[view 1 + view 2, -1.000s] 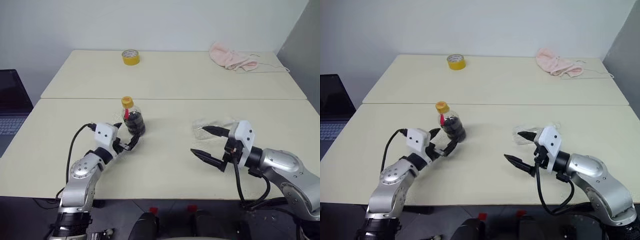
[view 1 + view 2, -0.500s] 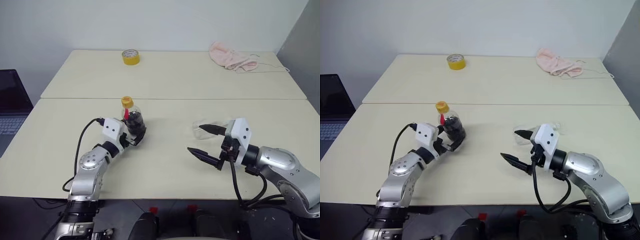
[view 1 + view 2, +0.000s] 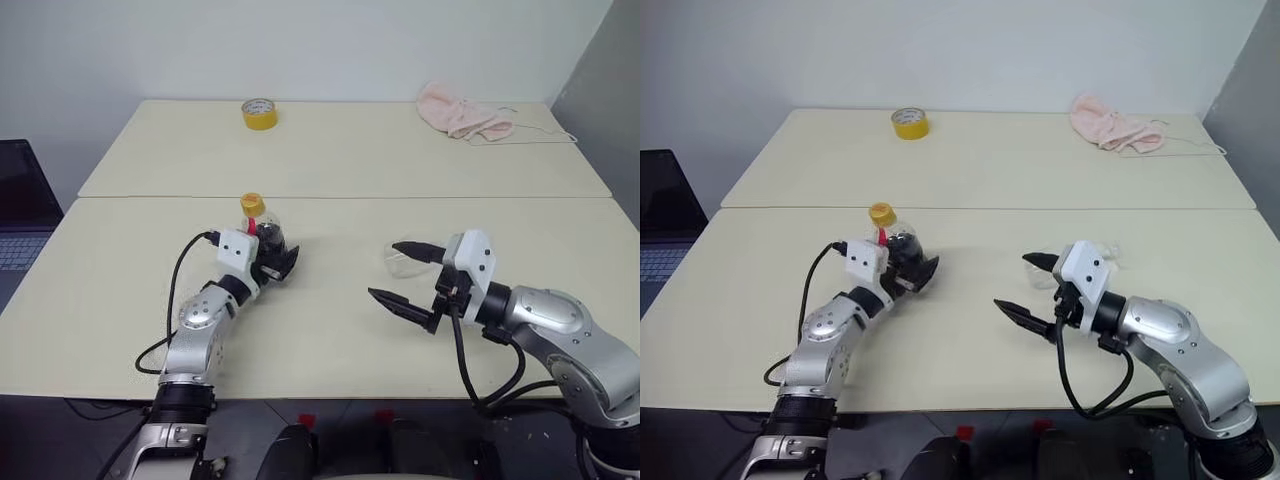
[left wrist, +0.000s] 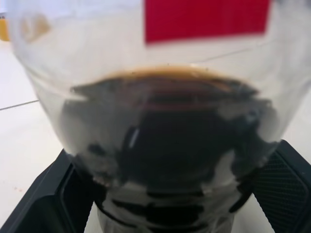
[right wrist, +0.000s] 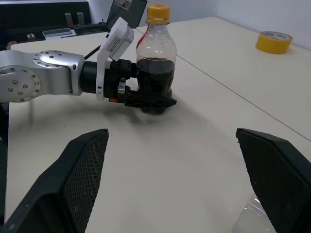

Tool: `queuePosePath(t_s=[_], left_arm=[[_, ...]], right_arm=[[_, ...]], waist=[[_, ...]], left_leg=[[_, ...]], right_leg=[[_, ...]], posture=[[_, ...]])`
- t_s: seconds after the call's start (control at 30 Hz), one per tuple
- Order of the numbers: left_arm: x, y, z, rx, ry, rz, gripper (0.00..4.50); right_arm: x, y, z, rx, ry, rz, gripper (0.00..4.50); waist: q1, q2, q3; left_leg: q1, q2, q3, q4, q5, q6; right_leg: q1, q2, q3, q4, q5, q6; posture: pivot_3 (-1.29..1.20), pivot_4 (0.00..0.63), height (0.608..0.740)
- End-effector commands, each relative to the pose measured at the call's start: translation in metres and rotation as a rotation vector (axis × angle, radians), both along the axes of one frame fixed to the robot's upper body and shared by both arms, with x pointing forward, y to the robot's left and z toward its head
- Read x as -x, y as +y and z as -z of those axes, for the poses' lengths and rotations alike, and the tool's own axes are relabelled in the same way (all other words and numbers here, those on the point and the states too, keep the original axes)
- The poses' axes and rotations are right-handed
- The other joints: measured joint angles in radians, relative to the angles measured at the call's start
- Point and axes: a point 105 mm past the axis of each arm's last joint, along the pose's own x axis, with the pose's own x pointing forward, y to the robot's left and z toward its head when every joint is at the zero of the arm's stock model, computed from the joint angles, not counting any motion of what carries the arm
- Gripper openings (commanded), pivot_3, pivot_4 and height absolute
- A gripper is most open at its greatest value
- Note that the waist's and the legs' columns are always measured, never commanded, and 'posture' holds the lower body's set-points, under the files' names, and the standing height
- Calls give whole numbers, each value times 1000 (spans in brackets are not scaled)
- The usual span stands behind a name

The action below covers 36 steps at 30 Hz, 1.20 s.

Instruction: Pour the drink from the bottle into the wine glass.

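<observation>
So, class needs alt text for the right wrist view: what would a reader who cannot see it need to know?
The left gripper has its open fingers either side of an upright, yellow-capped bottle part full of dark drink, on a pale table. A yellow tape roll lies farther off.

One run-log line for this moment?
left gripper: open around bottle | right gripper: open, empty | wine glass: beside right gripper

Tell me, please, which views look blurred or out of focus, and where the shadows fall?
Left wrist view: the bottle is so close that its red label and drink look soft. Right wrist view: bottle crisp, near fingers soft. Eye views: even light, faint shadow beside the bottle on the table.
</observation>
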Motion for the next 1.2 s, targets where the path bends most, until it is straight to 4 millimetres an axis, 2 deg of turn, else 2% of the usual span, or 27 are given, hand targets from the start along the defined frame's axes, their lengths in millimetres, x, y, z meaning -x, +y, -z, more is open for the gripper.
queuePosePath(t_s=[0.03, 0.1, 0.13, 0.3, 0.43, 0.73, 0.87, 1.07, 1.2], left_arm=[[-1, -6, -11, 3, -51, 25, 4469], [-1, -5, -11, 6, -50, 24, 4469], [-1, -5, -11, 7, -50, 22, 4094], [0, -3, -11, 22, -43, 28, 2842], [0, 1, -13, -20, -45, 6, 2338], [10, 17, -37, -47, -80, -93, 2209], [19, 26, -34, -46, -58, -130, 2189], [22, 26, -34, -39, -52, -139, 2104], [21, 22, -40, -62, -66, -129, 2101]], right_arm=[[2, 2, -11, -14, -44, -7, 4500], [2, 2, -11, -15, -44, -6, 4500], [2, 2, -11, -16, -45, -6, 4500], [1, 3, -12, -19, -46, -7, 4500], [-1, 3, -15, -20, -59, -8, 4500], [-11, 2, -31, -45, -93, 8, 4500], [-14, 5, -29, -46, -94, 8, 4500], [-13, 8, -28, -43, -93, -11, 4500], [-18, 9, -33, -51, -107, -12, 4500]], waist=[[0, 0, 0], [0, 0, 0], [0, 0, 0], [0, 0, 0], [0, 0, 0], [-3, 0, 0], [-3, 0, 0], [0, 0, 0], [-1, 0, 0]], left_leg=[[0, 0, 0, 0, 0, 0], [0, 0, 0, 0, 0, 0], [0, 0, 0, 0, 0, 0], [0, 0, 0, 0, 0, 0], [0, 0, 0, 0, 0, 0], [-5, 0, 0, 1, 0, 0], [-8, 0, 0, 1, 0, 0], [-10, 0, -1, 3, 0, 0], [-10, 0, -1, 3, 0, 0]], right_leg=[[0, 0, 0, 0, 0, 0], [0, 0, 0, 0, 0, 0], [0, 0, 0, 0, 0, 0], [0, 0, 0, 0, 0, 0], [0, 0, 0, 0, 0, 0], [-5, 0, 1, 1, 0, 0], [-9, 0, 0, 1, 0, 0], [-9, 0, 0, 1, 0, 0], [-9, 0, 0, 1, 0, 0]], posture=[[0, 150, 740], [0, 150, 740], [0, 150, 740], [0, 150, 740], [0, 150, 740], [0, 150, 740], [0, 150, 740], [0, 150, 740], [0, 150, 740]])
